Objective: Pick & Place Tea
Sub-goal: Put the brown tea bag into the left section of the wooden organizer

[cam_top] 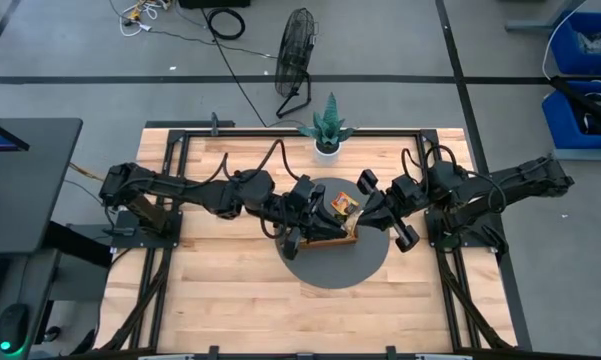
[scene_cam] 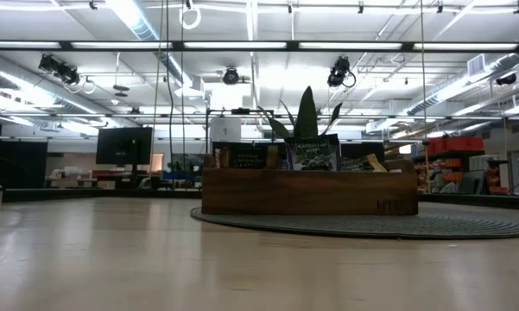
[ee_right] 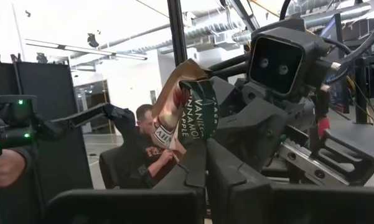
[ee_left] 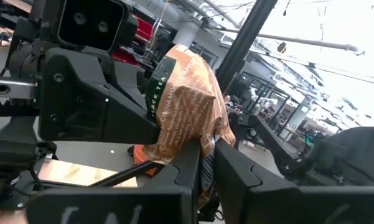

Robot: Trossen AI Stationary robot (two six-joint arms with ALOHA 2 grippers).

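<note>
High view hides most of the wooden tray (cam_top: 332,238) under both arms, which meet over it above the round grey mat (cam_top: 336,262); only one orange sachet (cam_top: 344,206) shows between them there. Both wrist views are crowded by the other arm's dark housing, so the tray cannot be seen in them. The left jaws (ee_left: 205,163) are nearly closed, pinching the lower edge of a crumpled orange-brown tea sachet (ee_left: 188,107) that stands up above the fingers. The right jaws (ee_right: 205,163) are closed on what looks like the same packet from the other side, its green label (ee_right: 198,117) partly readable; whether it is one sachet or two I cannot tell. Each arm reaches in from its own side, wrists angled toward one another. Low view shows the tray on the mat with dark sachets (scene_cam: 312,155) standing in it, and a potted plant (scene_cam: 306,114) behind. The surface (cam_top: 230,300) is pale wood; beyond lies a lit workshop, with a seated person (ee_right: 146,149) visible in the right wrist view.
</note>
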